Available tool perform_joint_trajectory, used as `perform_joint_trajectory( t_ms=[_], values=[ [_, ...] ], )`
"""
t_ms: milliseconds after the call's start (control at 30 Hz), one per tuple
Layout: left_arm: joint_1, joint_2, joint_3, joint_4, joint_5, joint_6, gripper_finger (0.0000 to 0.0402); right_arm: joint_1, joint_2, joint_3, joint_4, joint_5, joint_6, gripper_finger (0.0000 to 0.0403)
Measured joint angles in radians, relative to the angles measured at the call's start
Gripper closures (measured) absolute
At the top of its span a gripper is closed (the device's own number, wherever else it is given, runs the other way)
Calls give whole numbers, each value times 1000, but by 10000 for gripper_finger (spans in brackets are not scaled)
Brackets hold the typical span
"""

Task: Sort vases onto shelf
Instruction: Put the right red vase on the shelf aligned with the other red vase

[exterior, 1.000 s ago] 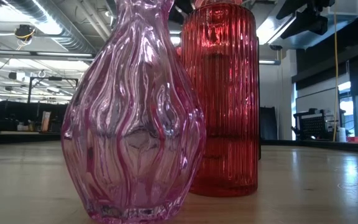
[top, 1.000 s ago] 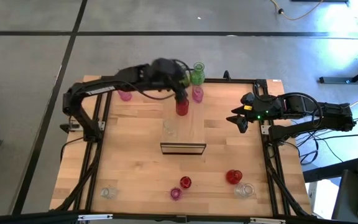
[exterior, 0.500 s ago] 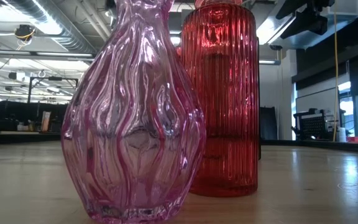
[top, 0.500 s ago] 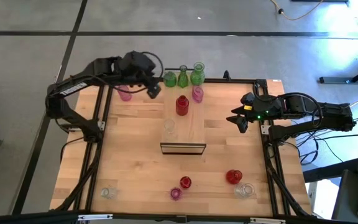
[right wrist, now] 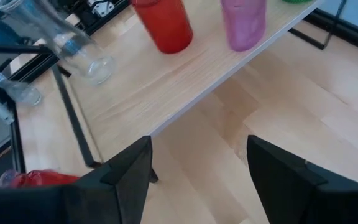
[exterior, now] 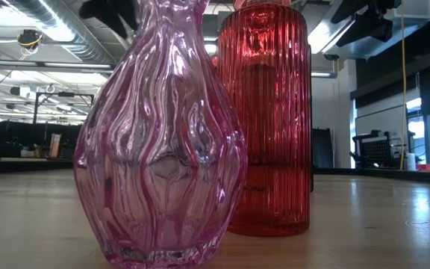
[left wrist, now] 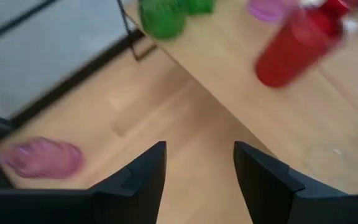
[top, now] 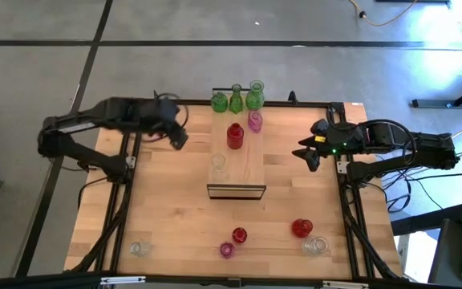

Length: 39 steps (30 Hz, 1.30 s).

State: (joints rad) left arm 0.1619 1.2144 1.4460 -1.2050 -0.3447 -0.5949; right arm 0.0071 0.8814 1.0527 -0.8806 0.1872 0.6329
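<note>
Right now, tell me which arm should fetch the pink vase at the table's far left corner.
Left, probably. The left claw hangs open near the pink vase, which shows off to the left in its wrist view. The right claw waits open across the shelf.

Glossy ribbed glass vases (exterior: 263, 119); pale, seemingly matt wood shelf (top: 243, 164); planked wooden table (top: 175, 217).

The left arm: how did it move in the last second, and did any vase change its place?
The left gripper has drawn back from over the shelf, away from the red vase, toward the table's left edge; its jaws are open and hold nothing. It uncovered two of the three green vases at the shelf's far end. The right gripper stayed at the table's right edge, and the vases kept their places.
</note>
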Motion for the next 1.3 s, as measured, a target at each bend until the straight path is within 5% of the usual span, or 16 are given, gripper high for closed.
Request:
perform_joint_trajectory(
  t_ms=[133, 367, 500, 633, 933, 1300],
  values=[
    [-120, -106, -109, 41, -1, -114, 221, 0, 0, 0, 0, -72, -16, 162],
    [-264, -208, -225, 64, -12, -227, 221, 15, -14, 0, -21, -471, -61, 162],
    [-293, -214, -259, 66, -13, -262, 221, 126, -25, 0, -60, -564, -6, 162],
    [-307, -207, -281, 90, -17, -267, 221, 308, -21, 0, -101, -537, 86, 162],
    [-316, -197, -342, 200, -61, -268, 221, 573, 123, 0, -106, -205, 220, 162],
    [-316, -194, -344, 201, -83, -227, 221, 654, 268, -148, 98, -256, 389, 166]
  ],
)
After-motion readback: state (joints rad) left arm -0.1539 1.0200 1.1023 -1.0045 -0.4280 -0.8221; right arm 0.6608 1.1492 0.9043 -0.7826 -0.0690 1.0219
